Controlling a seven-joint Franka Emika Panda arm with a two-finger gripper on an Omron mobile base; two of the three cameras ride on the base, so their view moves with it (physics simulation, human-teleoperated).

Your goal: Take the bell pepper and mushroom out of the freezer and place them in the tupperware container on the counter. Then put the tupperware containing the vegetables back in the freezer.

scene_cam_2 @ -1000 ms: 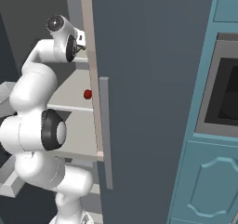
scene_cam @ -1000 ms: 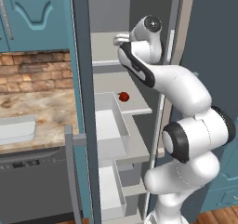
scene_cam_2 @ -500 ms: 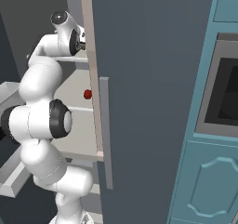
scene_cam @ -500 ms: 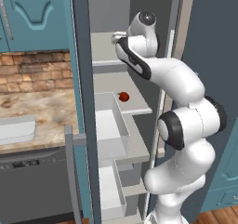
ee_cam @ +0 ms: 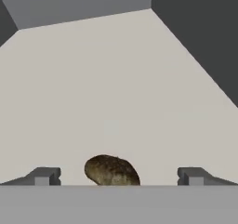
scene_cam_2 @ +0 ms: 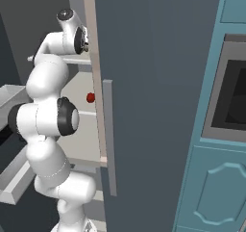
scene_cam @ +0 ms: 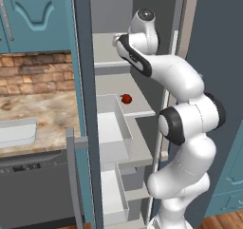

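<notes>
The mushroom (ee_cam: pixel 111 170) lies between the spread jaws on a freezer (scene_cam: pixel 80 57) shelf above the bell pepper (scene_cam: pixel 126 99).

Brown mushroom (ee_cam: pixel 111 170) on upper freezer (scene_cam: pixel 142 47) shelf; red bell pepper (scene_cam: pixel 126 99) below

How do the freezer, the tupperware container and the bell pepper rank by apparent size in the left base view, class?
1. freezer
2. tupperware container, partly cut off at the picture's edge
3. bell pepper

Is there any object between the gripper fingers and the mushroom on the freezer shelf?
Nothing visible. In the hand view the mushroom lies on the bare pale shelf between the two open fingertips, with empty gaps on both sides.
</notes>
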